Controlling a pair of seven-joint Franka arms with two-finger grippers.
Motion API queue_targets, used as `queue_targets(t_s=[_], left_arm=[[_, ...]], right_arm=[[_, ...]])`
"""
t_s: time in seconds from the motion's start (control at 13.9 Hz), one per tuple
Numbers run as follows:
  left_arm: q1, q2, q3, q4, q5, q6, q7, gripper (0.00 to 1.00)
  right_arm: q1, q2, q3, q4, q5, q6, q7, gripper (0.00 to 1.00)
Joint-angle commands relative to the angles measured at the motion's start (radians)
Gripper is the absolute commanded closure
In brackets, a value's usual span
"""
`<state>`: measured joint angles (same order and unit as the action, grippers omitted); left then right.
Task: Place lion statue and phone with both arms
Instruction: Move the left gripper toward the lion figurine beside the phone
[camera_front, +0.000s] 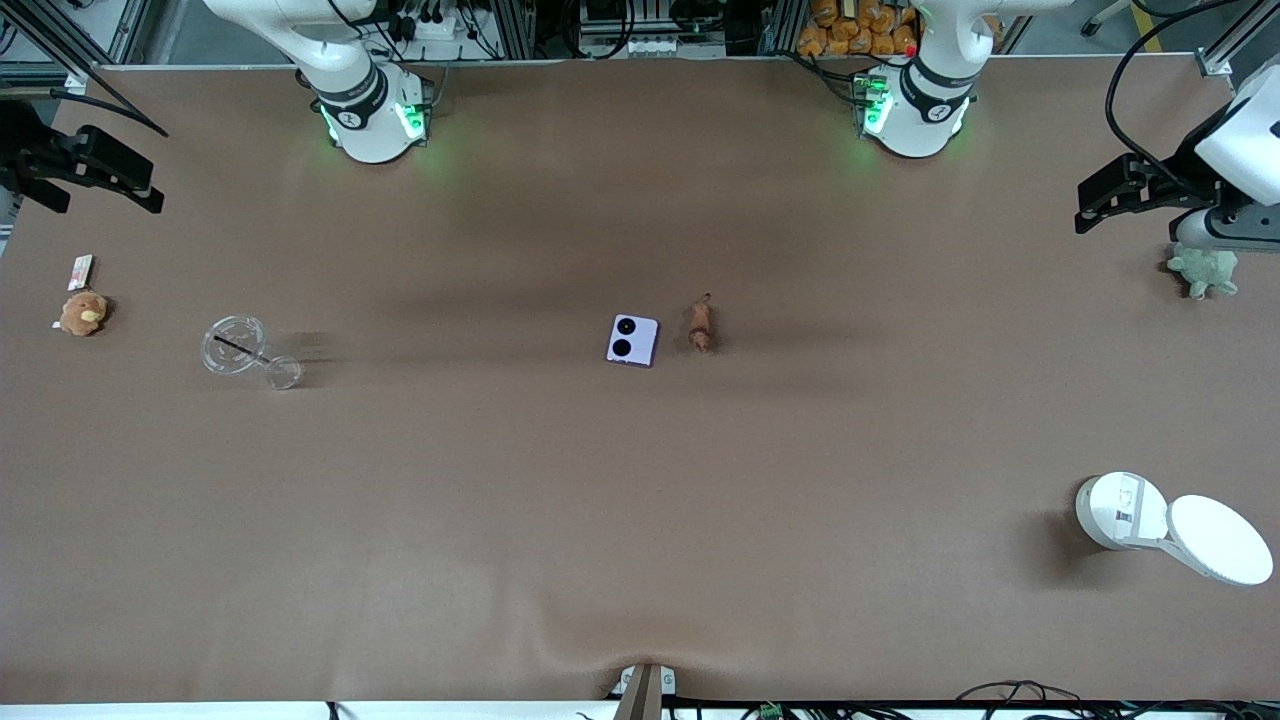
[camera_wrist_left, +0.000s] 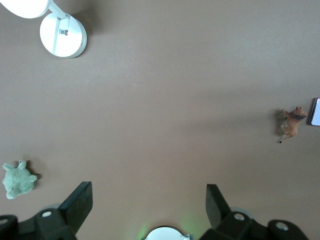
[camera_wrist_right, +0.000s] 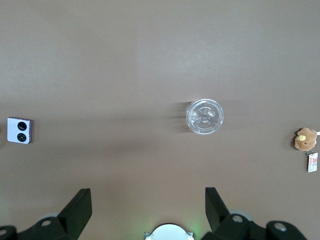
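The phone (camera_front: 632, 340) lies flat near the middle of the tabletop (camera_front: 640, 520), its two black camera circles facing up. The lion statue (camera_front: 700, 324) is just beside it on the side toward the left arm's end, a narrow strip of bare tabletop between them – the two are not touching. In the left wrist view the lion statue (camera_wrist_left: 292, 123) appears to lie on its side, with only a sliver of the phone (camera_wrist_left: 315, 111) showing at the picture's edge.

The left end effector (camera_front: 1110, 197) hangs in the air over the left arm's end of the tabletop, close to a green plush turtle (camera_front: 1205, 271). Its fingers (camera_wrist_left: 78, 202) stand wide apart with nothing between them. The right end effector (camera_front: 95, 170) hangs over the right arm's end, its fingers (camera_wrist_right: 79, 204) likewise spread wide and holding nothing. Both are well apart from the phone and the lion statue.

Toward the right arm's end sit a clear plastic cup (camera_front: 245, 352) standing upright and a small brown plush toy (camera_front: 83, 312) with a tag – the toy close to the tabletop's edge. A white round device (camera_front: 1170, 523) of two discs rests toward the left arm's end, nearer to the front camera than the turtle.
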<state>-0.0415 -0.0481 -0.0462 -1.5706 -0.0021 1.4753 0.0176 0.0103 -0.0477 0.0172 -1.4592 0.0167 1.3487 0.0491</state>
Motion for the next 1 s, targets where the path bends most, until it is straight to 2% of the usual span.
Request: queue_targets(t_s=[0.0, 0.5, 0.65, 0.79, 0.93], left_arm=[[0.002, 0.014, -0.003, 0.027, -0.010, -0.026, 0.002, 0.00], [-0.006, 0.042, -0.003, 0.055, -0.019, -0.026, -0.002, 0.00], [-0.009, 0.045, -0.026, 0.055, -0.022, -0.026, -0.002, 0.00], [-0.014, 0.077, -0.049, 0.057, -0.041, -0.026, -0.083, 0.00], [-0.014, 0.105, -0.104, 0.053, -0.058, -0.017, -0.126, 0.00]], right_arm=[[-0.023, 0.006, 0.015, 0.013, -0.012, -0.011, -0.011, 0.00], [-0.023, 0.014, 0.015, 0.014, 0.002, -0.002, -0.008, 0.00], [-0.024, 0.014, 0.013, 0.014, 0.000, -0.002, -0.008, 0.00], [-0.024, 0.015, 0.013, 0.014, 0.002, 0.000, -0.008, 0.00], [-0.023, 0.037, 0.013, 0.019, -0.004, 0.000, -0.012, 0.00]])
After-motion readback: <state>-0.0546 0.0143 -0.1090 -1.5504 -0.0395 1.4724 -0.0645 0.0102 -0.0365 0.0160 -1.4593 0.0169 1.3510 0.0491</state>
